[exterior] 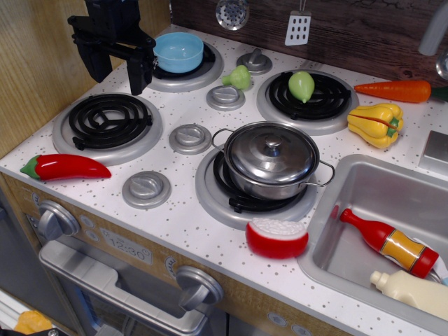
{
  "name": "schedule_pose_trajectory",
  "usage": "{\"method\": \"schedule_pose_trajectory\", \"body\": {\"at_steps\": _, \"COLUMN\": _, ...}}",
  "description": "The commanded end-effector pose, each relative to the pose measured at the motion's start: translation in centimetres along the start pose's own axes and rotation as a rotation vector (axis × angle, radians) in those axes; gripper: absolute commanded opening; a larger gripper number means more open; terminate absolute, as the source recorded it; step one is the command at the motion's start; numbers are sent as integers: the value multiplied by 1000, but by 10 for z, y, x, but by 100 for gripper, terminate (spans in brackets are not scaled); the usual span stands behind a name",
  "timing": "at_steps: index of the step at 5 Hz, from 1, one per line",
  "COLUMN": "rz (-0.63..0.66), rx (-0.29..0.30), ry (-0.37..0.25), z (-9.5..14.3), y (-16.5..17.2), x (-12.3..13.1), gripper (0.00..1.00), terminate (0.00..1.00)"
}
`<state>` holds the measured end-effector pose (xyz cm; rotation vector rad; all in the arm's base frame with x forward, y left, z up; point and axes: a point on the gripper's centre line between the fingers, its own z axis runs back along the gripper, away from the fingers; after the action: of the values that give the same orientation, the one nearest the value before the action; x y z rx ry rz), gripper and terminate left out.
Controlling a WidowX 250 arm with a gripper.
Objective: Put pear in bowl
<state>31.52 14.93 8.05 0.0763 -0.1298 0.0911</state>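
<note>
smooth light-green teardrop pear (302,85), lying on its side

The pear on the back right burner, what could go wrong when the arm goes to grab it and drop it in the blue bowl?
1. A paler green toy lies between the burners; the gripper might take it instead of the pear.
2. The pear is smooth and rounded, resting on the coil of its burner, so it may slip or roll from a pinch.
3. The bowl is small and shallow; a high release could bounce the pear out.
</note>
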Motion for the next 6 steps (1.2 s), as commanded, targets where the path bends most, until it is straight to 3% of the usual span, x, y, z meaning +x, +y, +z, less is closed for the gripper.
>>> {"method": "schedule_pose_trajectory", "body": {"at_steps": 1, "rz": 0, "rx": 0, "ry": 0, "z": 0, "y": 0, "x": 0, "gripper": 100, "terminate": 0}}
{"method": "schedule_pose_trajectory", "body": {"at_steps": 2, "rz": 49, "rx": -17, "ry": 7, "z": 4, "y": -26, "x": 12, "gripper": 100, "terminate": 0}}
{"method": "schedule_pose_trajectory", "body": {"at_steps": 4, "rz": 160, "rx": -8, "ry": -73, "z": 27, "y": -93, "x": 44, "gripper": 100, "terminate": 0}}
{"method": "schedule_pose_trajectory", "body": {"at_steps": 5, "rz": 207, "rx": 4, "ry": -166, "z": 20, "y": -123, "x": 59, "gripper": 100, "terminate": 0}}
{"method": "schedule_pose_trajectory", "body": {"at_steps": 6, "rz": 202, "rx": 69, "ry": -279, "z": 12, "y": -143, "x": 80, "gripper": 100, "terminate": 0}}
